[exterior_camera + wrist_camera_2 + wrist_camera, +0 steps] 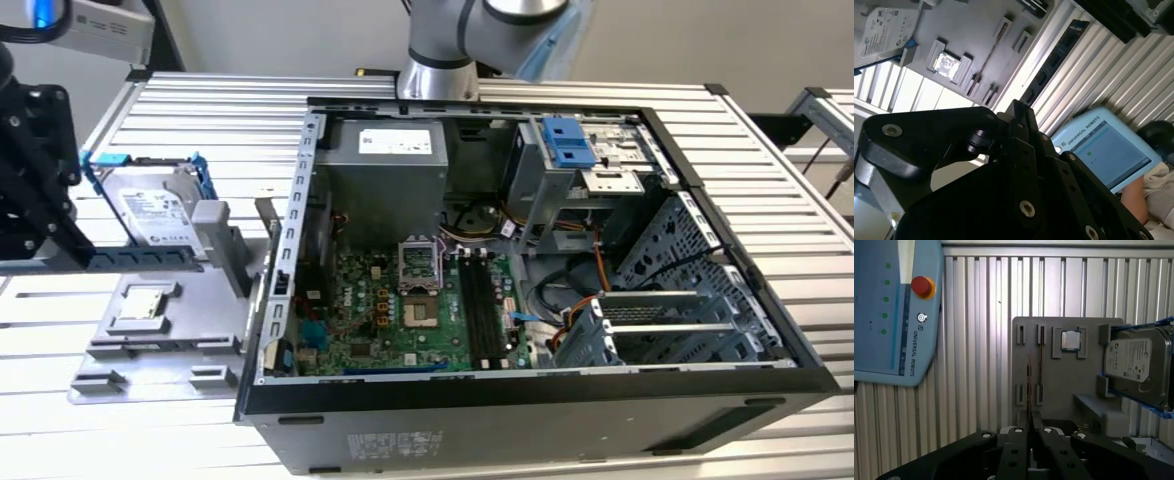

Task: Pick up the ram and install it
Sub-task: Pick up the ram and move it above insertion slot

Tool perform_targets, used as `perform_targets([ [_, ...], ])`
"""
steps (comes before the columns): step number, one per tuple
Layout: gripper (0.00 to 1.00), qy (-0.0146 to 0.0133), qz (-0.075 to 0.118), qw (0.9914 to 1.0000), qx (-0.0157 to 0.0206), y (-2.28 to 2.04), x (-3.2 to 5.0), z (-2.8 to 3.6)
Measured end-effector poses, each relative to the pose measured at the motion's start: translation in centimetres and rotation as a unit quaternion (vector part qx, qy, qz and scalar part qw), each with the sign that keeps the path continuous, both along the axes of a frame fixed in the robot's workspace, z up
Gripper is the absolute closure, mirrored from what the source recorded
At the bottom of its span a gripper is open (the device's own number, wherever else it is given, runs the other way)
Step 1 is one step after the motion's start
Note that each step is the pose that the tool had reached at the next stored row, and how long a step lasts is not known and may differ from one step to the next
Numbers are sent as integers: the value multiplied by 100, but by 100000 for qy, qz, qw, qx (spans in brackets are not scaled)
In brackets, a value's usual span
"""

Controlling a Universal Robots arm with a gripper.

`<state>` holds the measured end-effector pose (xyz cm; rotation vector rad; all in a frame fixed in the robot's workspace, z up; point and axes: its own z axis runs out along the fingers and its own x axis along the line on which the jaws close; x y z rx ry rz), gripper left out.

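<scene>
Ram (1054,60) pinched edge-on in gripper (1029,415), hanging over tray (1069,385). Looks picked, not installed yet. Probably calls for squaring up with slots (483,300), 3 o'clock in exterior view.

Case (534,400) sits on counter (200,100). Tray (160,340) lies at exterior view's left of the case, with hard drive (158,210) and processor chip (144,303) on it. Ram (1054,60) is between fingers (1016,450), over the tray.

Slim, flat, dark ram (1054,60), with a row of rectangular chips along its broad face in the second wrist view, and a mere thin line, edge-on, in the first wrist view. Clamped near its middle between the fingers of the gripper (1030,426). Found near nine o'clock in the exterior view, roughly level, reaching out toward three o'clock.
</scene>
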<state>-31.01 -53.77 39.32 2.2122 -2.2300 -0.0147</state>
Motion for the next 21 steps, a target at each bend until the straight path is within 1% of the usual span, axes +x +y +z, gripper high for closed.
perform_targets([
  [15, 100, 401, 0, 99999, 5, -40, 688, -1],
  [21, 100, 440, -6, 99999, 9, -51, 957, -4],
])
